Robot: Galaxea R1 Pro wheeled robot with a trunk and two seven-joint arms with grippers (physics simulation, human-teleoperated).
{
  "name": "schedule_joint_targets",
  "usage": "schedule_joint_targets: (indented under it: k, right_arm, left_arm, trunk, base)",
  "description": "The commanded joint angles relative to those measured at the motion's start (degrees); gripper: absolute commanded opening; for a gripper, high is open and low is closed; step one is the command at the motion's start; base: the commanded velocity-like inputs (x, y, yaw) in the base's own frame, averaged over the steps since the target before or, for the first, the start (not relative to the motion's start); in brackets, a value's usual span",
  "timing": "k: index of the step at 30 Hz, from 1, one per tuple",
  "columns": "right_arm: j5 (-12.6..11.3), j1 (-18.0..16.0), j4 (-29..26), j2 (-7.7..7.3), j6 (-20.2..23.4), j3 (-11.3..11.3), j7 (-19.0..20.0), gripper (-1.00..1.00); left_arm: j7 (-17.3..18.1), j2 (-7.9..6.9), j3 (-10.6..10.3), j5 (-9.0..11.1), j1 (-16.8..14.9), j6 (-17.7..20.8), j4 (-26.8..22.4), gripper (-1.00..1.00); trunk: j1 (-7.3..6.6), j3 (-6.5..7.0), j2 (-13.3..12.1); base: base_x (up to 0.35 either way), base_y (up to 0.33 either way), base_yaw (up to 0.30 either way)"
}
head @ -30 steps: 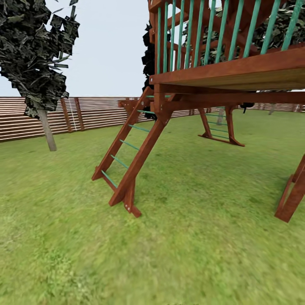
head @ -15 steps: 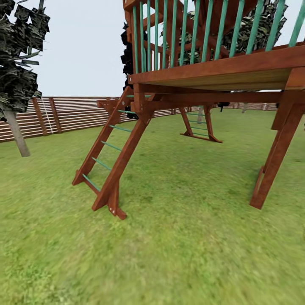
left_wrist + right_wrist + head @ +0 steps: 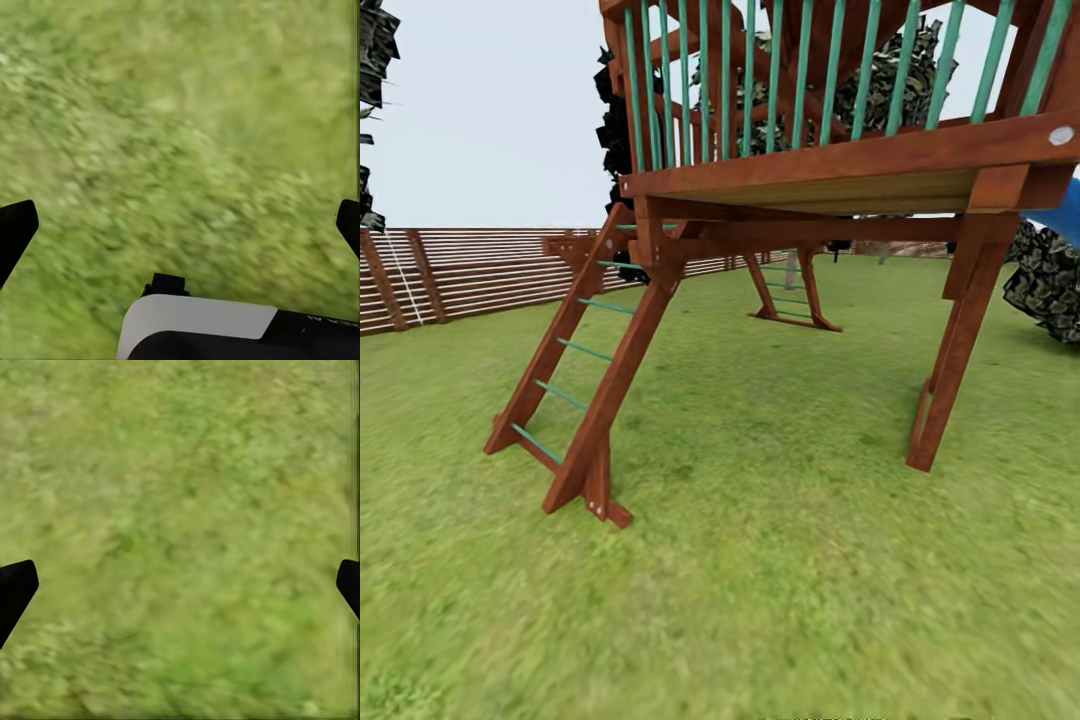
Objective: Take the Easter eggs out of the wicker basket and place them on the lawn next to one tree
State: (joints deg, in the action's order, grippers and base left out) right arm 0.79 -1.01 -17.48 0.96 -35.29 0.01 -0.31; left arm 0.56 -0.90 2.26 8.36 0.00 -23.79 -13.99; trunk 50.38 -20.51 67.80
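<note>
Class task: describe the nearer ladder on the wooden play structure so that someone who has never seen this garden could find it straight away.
Start at the big reddish-brown wooden play structure standing on the green lawn, with green railing bars above its platform. From the platform's left corner, the slanted wooden ladder with thin green rungs runs down to the grass. A second ladder stands farther back under the platform; this one is nearer and looks larger.

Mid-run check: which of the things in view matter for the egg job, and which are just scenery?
Job: lawn; left gripper and right gripper, both open over grass.

Scenery: wooden playset, its ladder, slatted fence, bush.
</note>
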Motion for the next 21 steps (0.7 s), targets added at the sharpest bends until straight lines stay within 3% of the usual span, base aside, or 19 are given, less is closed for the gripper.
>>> schedule_joint_targets:
  k: [1, 21]
  right_arm:
    - [0.08, -0.04, 0.06, 0.01, -0.2, -0.01, -0.04, 1.0]
    - [0.24, -0.04, 0.42, 0.01, -0.48, 0.08, 0.03, 1.0]
  left_arm:
    - [0.06, 0.01, 0.1, 0.17, 0.0, -0.11, -0.02, 1.0]
    - [0.04, -0.04, 0.18, 0.25, 0.0, -0.1, 0.52, 1.0]
  trunk:
    - [0.0, -0.06, 0.04]
    - [0.0, -0.06, 0.04]
  base:
    - [0.0, 0.002, -0.176]
    - [0.0, 0.0, -0.279]
